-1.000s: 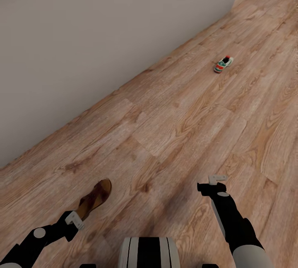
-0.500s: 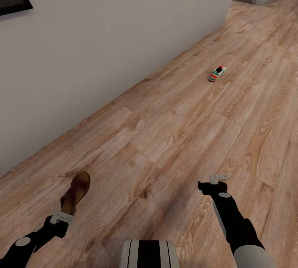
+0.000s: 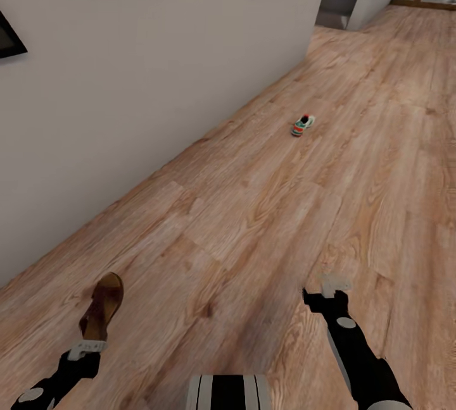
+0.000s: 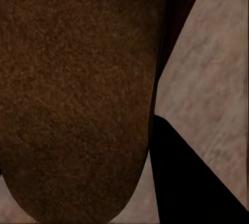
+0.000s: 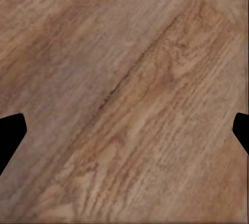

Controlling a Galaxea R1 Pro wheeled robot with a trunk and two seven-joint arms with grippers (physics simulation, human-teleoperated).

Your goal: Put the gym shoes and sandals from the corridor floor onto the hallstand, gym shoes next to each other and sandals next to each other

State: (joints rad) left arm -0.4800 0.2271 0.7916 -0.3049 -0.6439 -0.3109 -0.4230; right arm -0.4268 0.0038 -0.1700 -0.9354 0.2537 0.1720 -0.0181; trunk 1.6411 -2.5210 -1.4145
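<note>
The left hand (image 3: 85,351) grips a brown sandal (image 3: 102,306) above the corridor floor (image 3: 253,207). The right hand (image 3: 334,284) hangs open, empty. One gym shoe (image 3: 303,124) lies far ahead, near the wall (image 3: 158,68).

Left hand (image 3: 87,348) clamped; right hand (image 3: 334,283) spread

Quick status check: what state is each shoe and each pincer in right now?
sandal: held at its heel end by the left pincer, off the rack
gym shoe: upright on the floor, far ahead near the wall, untouched
left pincer: shut on the sandal
right pincer: open, empty, above bare floor
</note>
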